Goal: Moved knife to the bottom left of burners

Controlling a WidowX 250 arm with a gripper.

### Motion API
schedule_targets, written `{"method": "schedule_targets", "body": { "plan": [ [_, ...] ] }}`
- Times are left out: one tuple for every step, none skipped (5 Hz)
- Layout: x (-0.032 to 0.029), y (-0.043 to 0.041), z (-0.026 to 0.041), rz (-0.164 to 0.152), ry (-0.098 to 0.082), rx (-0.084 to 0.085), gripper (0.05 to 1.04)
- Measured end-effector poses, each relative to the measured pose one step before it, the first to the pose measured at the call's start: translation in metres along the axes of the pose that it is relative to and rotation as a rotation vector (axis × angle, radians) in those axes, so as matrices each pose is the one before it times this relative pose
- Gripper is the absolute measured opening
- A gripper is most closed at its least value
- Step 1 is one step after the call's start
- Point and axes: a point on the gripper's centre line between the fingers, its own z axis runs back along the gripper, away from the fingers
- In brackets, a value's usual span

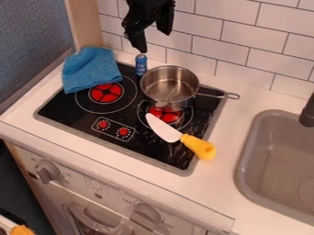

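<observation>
Camera view: end effector (154,41) hanging clear, fingers apart; the knife (180,137) crosses the right edge of the stove (61,107).

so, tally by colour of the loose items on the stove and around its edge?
Blue: 2 (cloth, upright cylinder)
Silver: 1 (pot)
Yellow and white: 1 (knife)
Total: 4

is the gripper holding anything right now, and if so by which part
Nothing is held: the gripper hangs open above the stove, and the knife lies on the stovetop.
</observation>
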Motion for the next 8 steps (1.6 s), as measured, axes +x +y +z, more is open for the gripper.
{"method": "schedule_targets", "body": {
  "plan": [
    [-0.007, 0.0079, -0.01313, 0.01, 0.0206, 0.0406, 1.0],
    [-0.03824, 0.01005, 0.00708, 0.0616, 0.008, 0.0395, 1.0],
    [-0.02047, 0.00387, 0.02817, 0.0558, -0.017, -0.0303, 1.0],
    [-0.00618, 0.00608, 0.01488, 0.0359, -0.0329, -0.0025, 1.0],
    [-0.03128, 0.01029, 0.00044, -0.0196, 0.0087, 0.0325, 1.0],
    [-0.02662, 0.01047, -0.01008, -0.0385, 0.0303, 0.0032, 1.0],
    [-0.02422, 0.01428, -0.00949, -0.0553, 0.0138, 0.0205, 1.0],
    [-0.01216, 0.01906, -0.02115, -0.0219, 0.0328, 0.0279, 1.0]
  ]
}}
